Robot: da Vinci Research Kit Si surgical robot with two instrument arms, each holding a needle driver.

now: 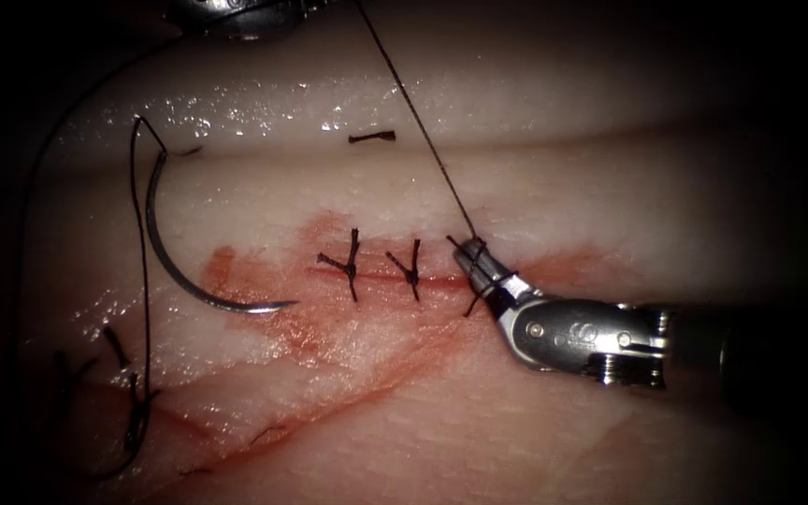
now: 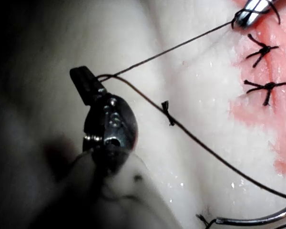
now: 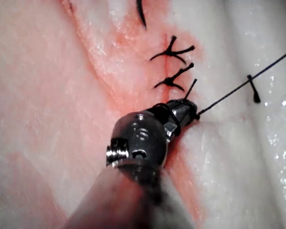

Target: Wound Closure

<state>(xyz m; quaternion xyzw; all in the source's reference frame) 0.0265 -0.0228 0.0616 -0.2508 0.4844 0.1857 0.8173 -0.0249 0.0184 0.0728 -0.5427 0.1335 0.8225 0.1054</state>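
Holding the thread (image 1: 423, 131) at two points, I keep it taut across the tissue (image 1: 610, 187). My right fingers (image 1: 472, 255) are pressed together on the thread just at the cut (image 1: 441, 280), on the right of the two finished stitches (image 1: 352, 265), with loops of thread wound round them. From that pinch the strand runs straight up and away to my left fingers (image 2: 88, 85), which are closed partway along it; in the left wrist view the line leaves them in a straight, tight run toward the cut. I judge this arrangement serves to hold tension on a third stitch at the right end of the row.

The needle (image 1: 189, 271) lies free on the tissue, well to the left of the cut, held by neither tool and not in the tissue; its point faces toward the stitches. Parked there, it is clear of the working strand, with its slack tail looping down the left side.

Red fluid (image 1: 329, 327) stains the tissue around the cut. A cut end of thread (image 1: 372, 137) lies above the stitches.
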